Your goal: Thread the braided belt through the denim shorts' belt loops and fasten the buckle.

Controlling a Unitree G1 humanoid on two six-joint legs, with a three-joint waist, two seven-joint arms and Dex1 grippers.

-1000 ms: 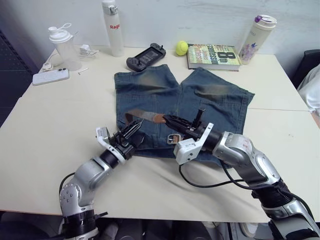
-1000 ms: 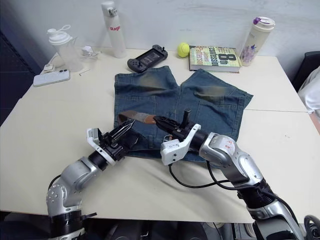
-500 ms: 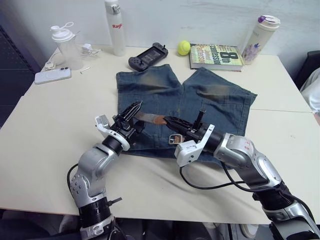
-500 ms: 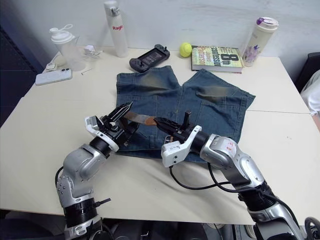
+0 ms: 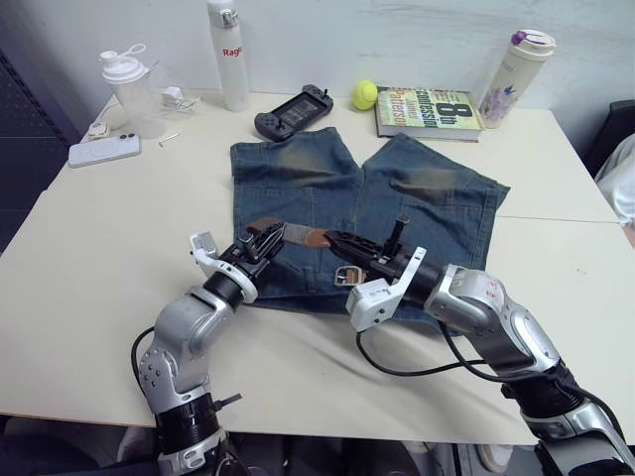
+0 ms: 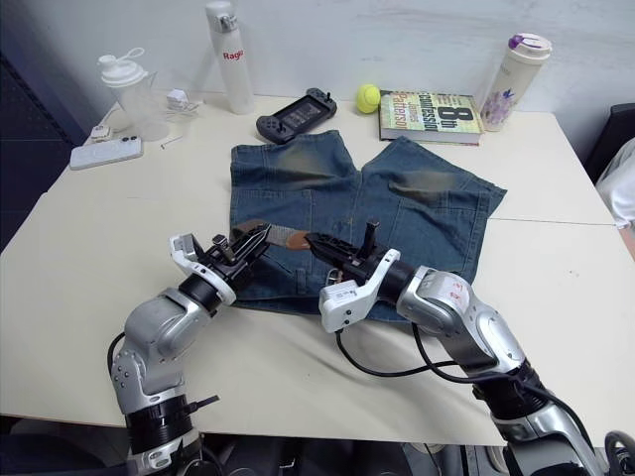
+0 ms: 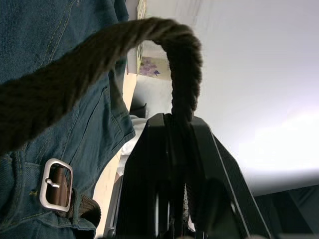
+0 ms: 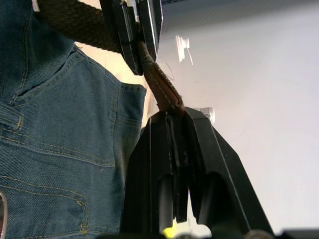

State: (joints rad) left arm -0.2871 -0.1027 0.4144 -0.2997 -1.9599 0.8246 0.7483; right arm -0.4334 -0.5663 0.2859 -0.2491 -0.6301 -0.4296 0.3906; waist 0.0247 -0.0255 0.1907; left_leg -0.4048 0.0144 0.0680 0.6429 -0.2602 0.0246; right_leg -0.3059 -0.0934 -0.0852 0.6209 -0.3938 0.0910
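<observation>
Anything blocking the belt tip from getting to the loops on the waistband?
Nothing visible does. The left gripper and right gripper both pinch the braided belt just above the denim shorts. The buckle lies at the waistband. I can't make out the individual loops.

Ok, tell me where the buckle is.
The buckle lies on the denim shorts near their waistband, just under the right gripper, right of the left gripper.

Far table edge: book (image 5: 426, 109), tennis ball (image 5: 361, 94), handheld game console (image 5: 103, 150).
</observation>
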